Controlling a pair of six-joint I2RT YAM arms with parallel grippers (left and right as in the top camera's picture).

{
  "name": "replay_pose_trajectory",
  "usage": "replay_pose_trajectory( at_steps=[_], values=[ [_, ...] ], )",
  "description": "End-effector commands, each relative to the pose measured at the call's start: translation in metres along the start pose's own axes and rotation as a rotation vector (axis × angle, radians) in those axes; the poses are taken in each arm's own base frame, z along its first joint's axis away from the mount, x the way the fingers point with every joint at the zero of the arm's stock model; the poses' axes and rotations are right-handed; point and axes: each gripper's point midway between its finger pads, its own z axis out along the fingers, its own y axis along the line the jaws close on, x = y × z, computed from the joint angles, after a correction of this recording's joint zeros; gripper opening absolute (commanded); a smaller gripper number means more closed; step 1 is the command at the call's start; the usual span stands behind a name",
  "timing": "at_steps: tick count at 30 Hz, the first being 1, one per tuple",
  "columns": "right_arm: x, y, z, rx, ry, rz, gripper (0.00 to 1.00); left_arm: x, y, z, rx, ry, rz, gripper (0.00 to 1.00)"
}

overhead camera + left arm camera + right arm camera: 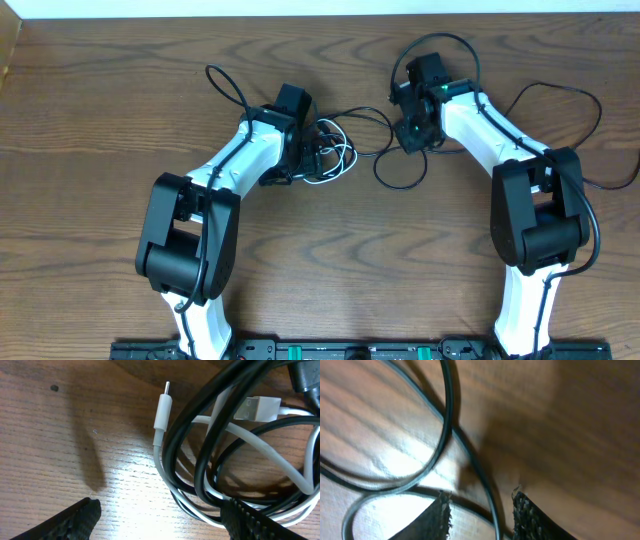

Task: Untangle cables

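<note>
- Black cords (200,435) and one white cord (260,447) are lying tangled on the wooden counter (60,420), just ahead of the left claw (160,507) and partly under one of its fingers.
- We are holding the left claw's fingers wide apart, clamping nothing. The white cord's small plug (162,410) is pointing away from the claw, ahead of the gap.
- We are hovering the right claw (481,496) low over the counter with its fingers apart. A black strand (447,420) is running through the gap, and nothing is pinching it as far as we are seeing.
- We are judging that closing the left claw here risks catching white and black loops together. Pulling would then tighten the knot rather than free it.
- We are also worrying about the right claw. Its strand is thin and sitting off-centre in the gap, so it could slip out as the fingers close, or the tips could scrape the wood.
- We are expecting trouble if both claws pull apart quickly. A plug end could snag in a loop and drag the whole bundle along.
</note>
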Motion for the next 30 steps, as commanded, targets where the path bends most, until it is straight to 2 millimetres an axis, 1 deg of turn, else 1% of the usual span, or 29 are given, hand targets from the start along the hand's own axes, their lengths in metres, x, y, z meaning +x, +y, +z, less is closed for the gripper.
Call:
replay_pose_trajectory(
  at_steps=[1, 5, 11, 13, 15, 17, 18, 19, 22, 25, 28, 30],
  values=[
    [0.0, -0.002, 0.008, -0.01, -0.011, 0.001, 0.37, 0.0, 0.003, -0.001, -0.015, -0.007, -0.009, 0.82],
    [0.004, -0.004, 0.013, -0.008, -0.015, 0.005, 0.35, 0.0, 0.003, -0.001, -0.016, -0.003, -0.009, 0.83],
    [0.022, -0.001, 0.023, -0.015, 0.026, 0.007, 0.3, 0.004, 0.005, -0.001, -0.024, 0.01, -0.01, 0.83],
    [0.027, 0.0, 0.026, -0.018, 0.037, 0.007, 0.31, 0.004, 0.005, -0.001, -0.023, 0.009, -0.01, 0.83],
    [0.03, 0.003, 0.026, -0.022, 0.047, 0.02, 0.34, 0.004, 0.005, -0.001, -0.023, 0.01, -0.01, 0.83],
    [0.031, 0.005, 0.026, -0.024, 0.053, 0.016, 0.34, 0.005, 0.003, -0.001, -0.013, 0.017, -0.01, 0.83],
    [0.031, 0.006, 0.026, -0.025, 0.054, 0.013, 0.22, 0.006, 0.001, -0.002, -0.001, 0.025, -0.01, 0.83],
    [0.031, 0.007, 0.026, -0.025, 0.054, 0.01, 0.02, 0.008, -0.001, -0.002, 0.01, 0.032, -0.011, 0.83],
    [0.033, 0.007, 0.027, -0.026, 0.062, 0.033, 0.01, 0.012, -0.007, -0.002, 0.047, 0.056, -0.011, 0.83],
    [0.036, 0.008, 0.026, -0.027, 0.073, 0.048, 0.01, 0.013, -0.007, -0.003, 0.051, 0.062, -0.012, 0.84],
    [0.031, 0.003, 0.013, -0.025, 0.062, 0.057, 0.01, 0.014, -0.005, -0.01, 0.048, 0.064, -0.019, 0.84],
    [0.02, 0.003, -0.006, -0.051, 0.017, 0.059, 0.01, 0.011, -0.003, -0.02, 0.054, 0.051, -0.026, 0.84]
  ],
)
